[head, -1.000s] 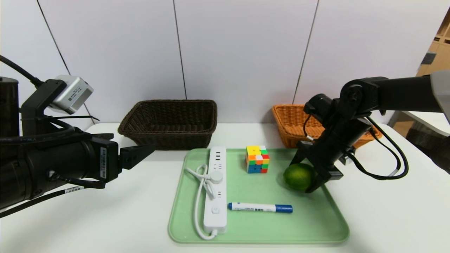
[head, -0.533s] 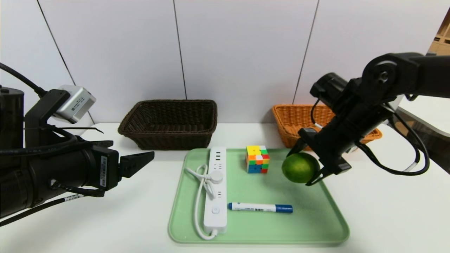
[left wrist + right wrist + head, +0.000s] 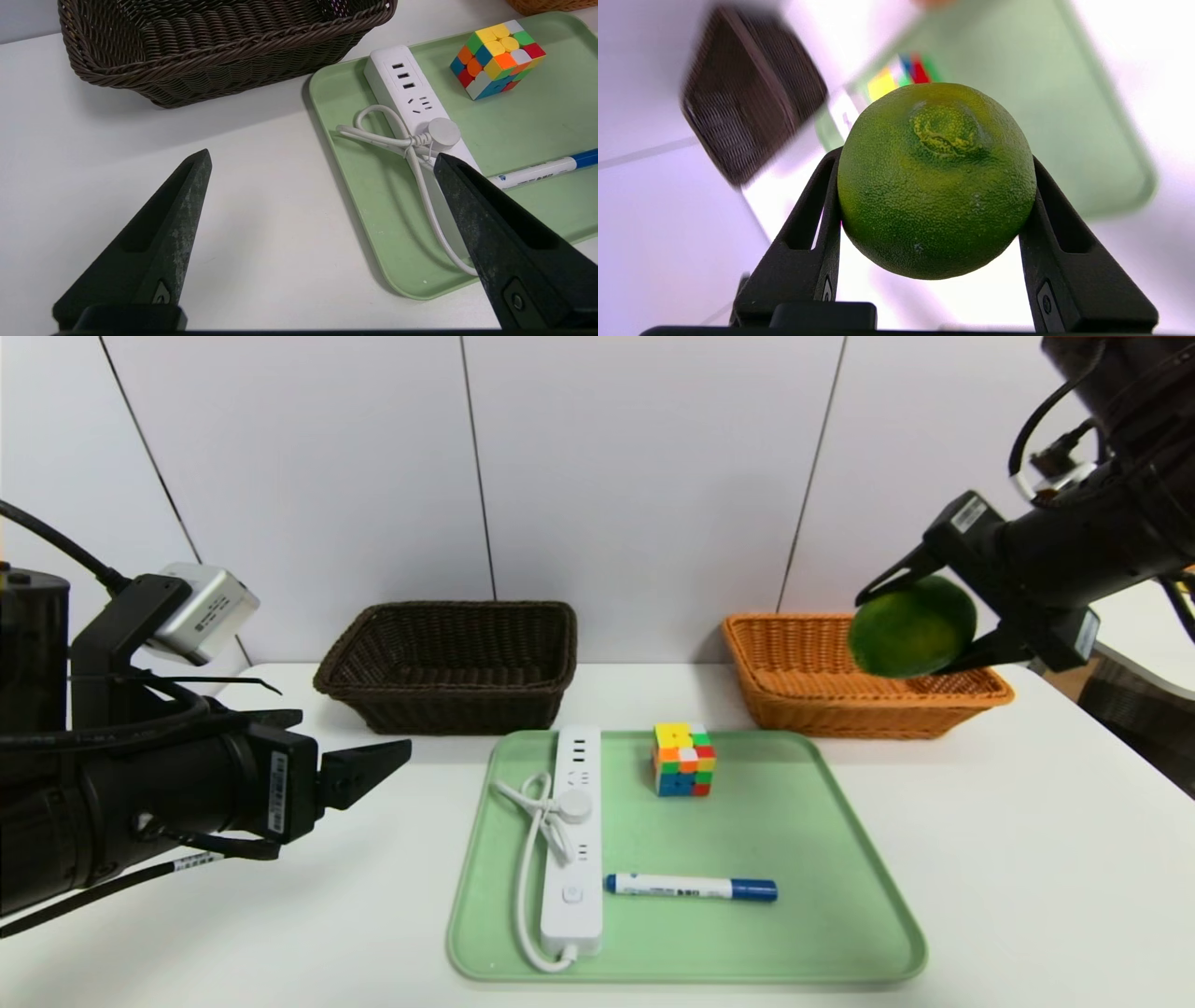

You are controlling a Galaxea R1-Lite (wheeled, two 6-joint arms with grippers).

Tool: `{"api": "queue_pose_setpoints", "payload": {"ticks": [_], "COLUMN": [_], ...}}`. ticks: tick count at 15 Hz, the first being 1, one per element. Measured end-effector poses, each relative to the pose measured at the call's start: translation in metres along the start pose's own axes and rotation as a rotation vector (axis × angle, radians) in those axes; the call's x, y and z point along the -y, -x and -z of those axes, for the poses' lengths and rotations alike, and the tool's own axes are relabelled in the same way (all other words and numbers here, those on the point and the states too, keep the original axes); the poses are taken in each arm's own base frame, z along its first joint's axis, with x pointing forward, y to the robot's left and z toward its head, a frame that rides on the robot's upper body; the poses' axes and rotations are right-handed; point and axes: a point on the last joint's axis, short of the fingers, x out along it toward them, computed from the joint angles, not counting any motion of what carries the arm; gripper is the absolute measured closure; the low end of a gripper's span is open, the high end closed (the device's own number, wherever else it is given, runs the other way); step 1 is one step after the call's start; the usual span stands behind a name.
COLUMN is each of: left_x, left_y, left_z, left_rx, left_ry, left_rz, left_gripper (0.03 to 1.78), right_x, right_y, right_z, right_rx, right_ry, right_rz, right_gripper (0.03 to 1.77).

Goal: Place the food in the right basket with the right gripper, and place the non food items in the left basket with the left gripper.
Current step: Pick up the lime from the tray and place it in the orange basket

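Observation:
My right gripper (image 3: 920, 621) is shut on the green lime (image 3: 910, 627) (image 3: 936, 179) and holds it in the air over the orange-tan right basket (image 3: 812, 695). On the tray lie a white power strip (image 3: 574, 840) (image 3: 411, 88) with coiled cord, a multicoloured puzzle cube (image 3: 683, 759) (image 3: 497, 58) and a white marker (image 3: 691, 888) (image 3: 542, 170) with a blue cap. The dark brown left basket (image 3: 453, 663) (image 3: 205, 44) stands at the back left. My left gripper (image 3: 373, 761) (image 3: 322, 161) hovers open over the table, left of the tray.
A pale green tray (image 3: 803, 915) (image 3: 355, 163) lies in the middle of the white table (image 3: 1027, 859). A white panelled wall stands right behind both baskets.
My right gripper has lifted the lime off the tray and carried it up and to the right, over the orange-tan basket. The left arm has barely moved.

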Motion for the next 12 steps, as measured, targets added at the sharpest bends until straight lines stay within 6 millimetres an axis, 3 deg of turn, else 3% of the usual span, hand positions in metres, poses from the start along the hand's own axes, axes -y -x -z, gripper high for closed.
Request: {"api": "queue_pose_setpoints", "payload": {"ticks": [3,6,12], "left_x": [0.001,0.004,0.007], "left_y": [-0.001,-0.002,-0.007], "left_z": [0.001,0.001,-0.004], "left_rx": [-0.005,-0.012,0.044], "left_ry": [-0.005,-0.013,-0.003], "left_rz": [0.004,0.018,0.031], "left_gripper": [0.12,0.12,0.12], "right_x": [0.005,0.005,0.006], "right_y": [0.010,0.000,-0.060], "right_z": [-0.028,-0.050,-0.076], "right_rx": [0.157,0.244,0.279], "right_ry": [0.039,0.100,0.234], "right_rz": [-0.052,-0.071,0.037], "right_gripper": [0.76,0.76,0.77]}}
